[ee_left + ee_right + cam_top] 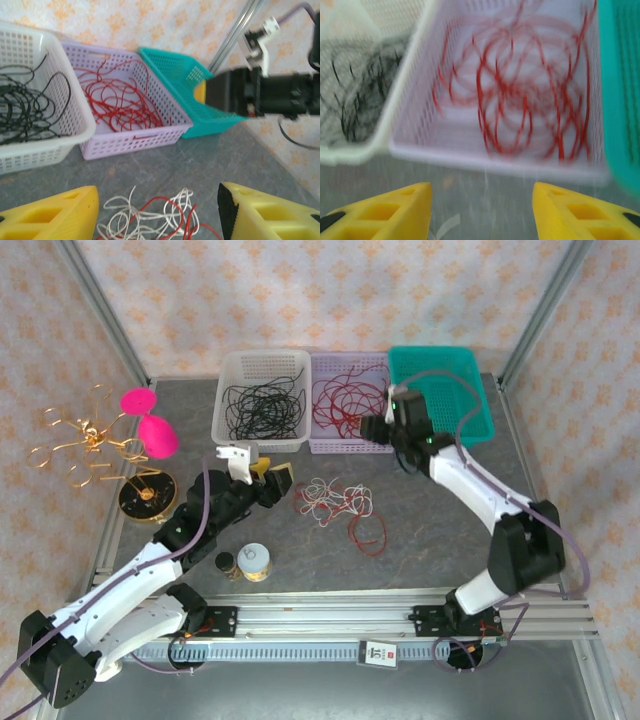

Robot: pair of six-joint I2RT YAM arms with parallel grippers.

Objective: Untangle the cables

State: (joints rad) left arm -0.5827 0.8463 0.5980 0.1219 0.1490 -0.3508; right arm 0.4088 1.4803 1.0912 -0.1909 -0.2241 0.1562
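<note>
A tangle of off-white and red cables (pixel 335 502) lies mid-table, with a red loop (pixel 368 532) trailing off to its right. My left gripper (pixel 275 480) hovers just left of it, open, and in the left wrist view the tangle (pixel 159 198) sits between its yellow fingers (pixel 265 210), untouched. Black cables (pixel 258 408) lie in the white basket (pixel 228 430). Red cables (pixel 520 95) lie in the lilac basket (pixel 485 162). My right gripper (pixel 482 210) is open and empty above the table, just in front of that basket's near wall.
An empty teal basket (pixel 445 390) stands right of the lilac one. At the far left are a gold wire ornament (pixel 85 440), pink pieces (pixel 150 425) and a black round base (pixel 147 495). Two small jars (pixel 255 560) sit near the front rail.
</note>
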